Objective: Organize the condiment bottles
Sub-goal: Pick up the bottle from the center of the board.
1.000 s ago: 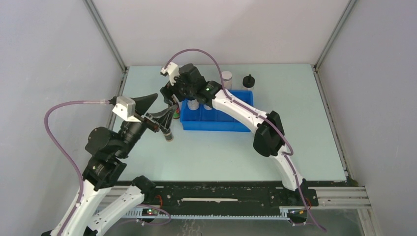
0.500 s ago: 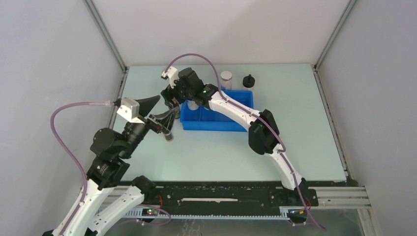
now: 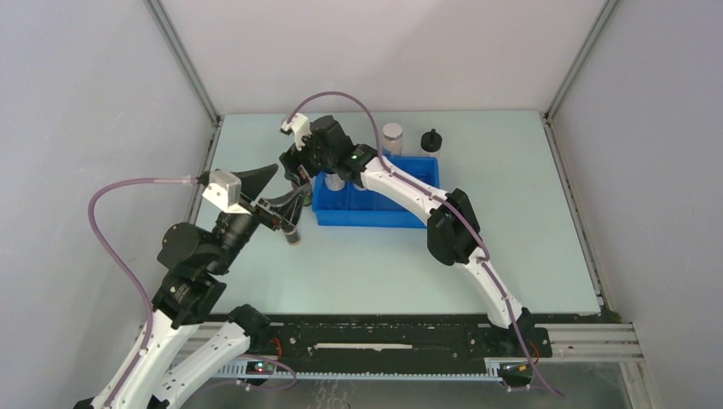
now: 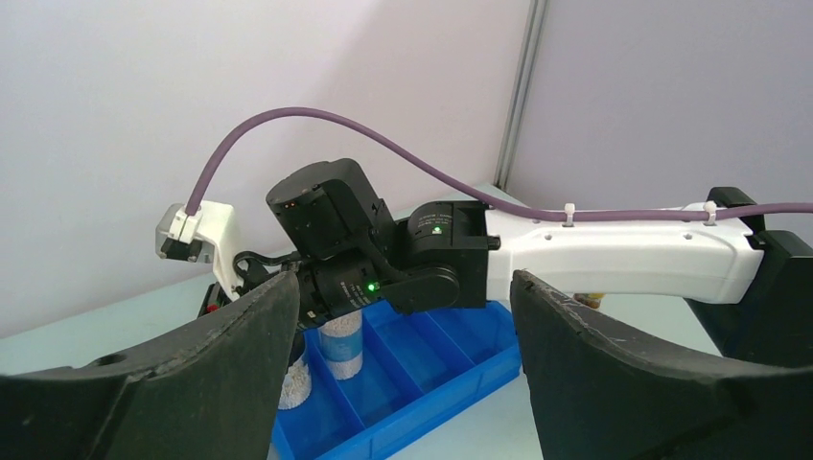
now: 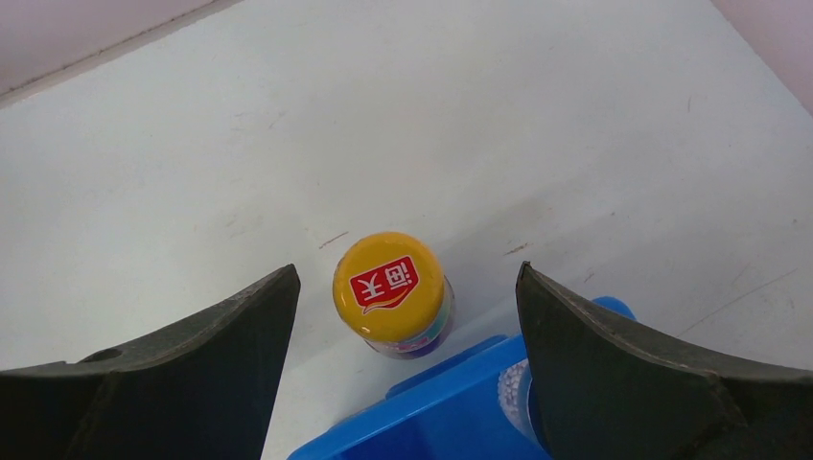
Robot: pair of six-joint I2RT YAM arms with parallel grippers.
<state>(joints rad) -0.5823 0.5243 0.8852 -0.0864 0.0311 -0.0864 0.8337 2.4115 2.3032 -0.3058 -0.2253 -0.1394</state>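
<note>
Right fingers (image 5: 192, 374) open either side of the orange-capped bottle (image 5: 390, 285), mid-frame, probably to grasp it; left fingers (image 4: 192, 374) open.

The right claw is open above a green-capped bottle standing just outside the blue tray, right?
Not green: the bottle has an orange-yellow cap with a red logo. The right wrist view shows it, with the right gripper open above it, just outside the blue tray.

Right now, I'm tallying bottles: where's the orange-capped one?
Right wrist view: the orange-capped bottle stands on the table just outside the tray corner, centred below the open right gripper.
</note>
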